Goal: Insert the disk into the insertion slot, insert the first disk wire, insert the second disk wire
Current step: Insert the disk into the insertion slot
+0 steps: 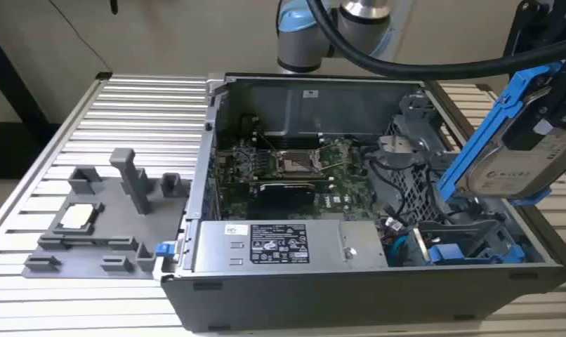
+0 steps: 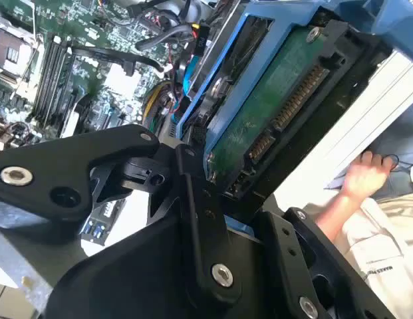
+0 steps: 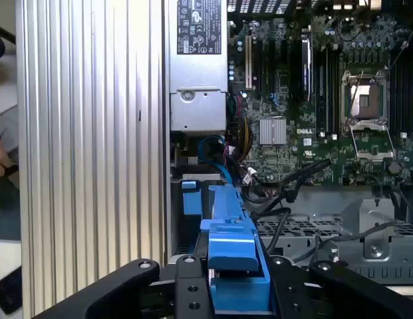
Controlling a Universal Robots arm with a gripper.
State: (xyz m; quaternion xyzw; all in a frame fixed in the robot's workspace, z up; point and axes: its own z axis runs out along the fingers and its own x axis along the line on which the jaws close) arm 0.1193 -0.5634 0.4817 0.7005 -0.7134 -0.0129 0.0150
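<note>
One silver-grey disk (image 1: 531, 163), white label (image 1: 504, 175), blue carrier frame (image 1: 496, 116), gripped by the robot.

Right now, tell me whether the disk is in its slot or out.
Out: the disk hangs tilted in the end effector, raised clear of the insertion slot.

This looks like a robotics lab or test bench. In the exterior view a ribbed metal surface (image 1: 133, 112) carries an open computer case (image 1: 358, 298) with its circuit board (image 1: 293, 165) bare. At nine o'clock of the case lies a grey plate of moulded holders (image 1: 86, 232). A robot arm (image 1: 302, 35) stands at twelve o'clock, with a thick black cable (image 1: 433, 67) hanging from it. In the first wrist view its tool (image 3: 234, 279) grips a disk (image 3: 226, 206) in a blue frame. In the second wrist view a person's hand (image 2: 364, 174) shows just past the surface's edge.
</note>
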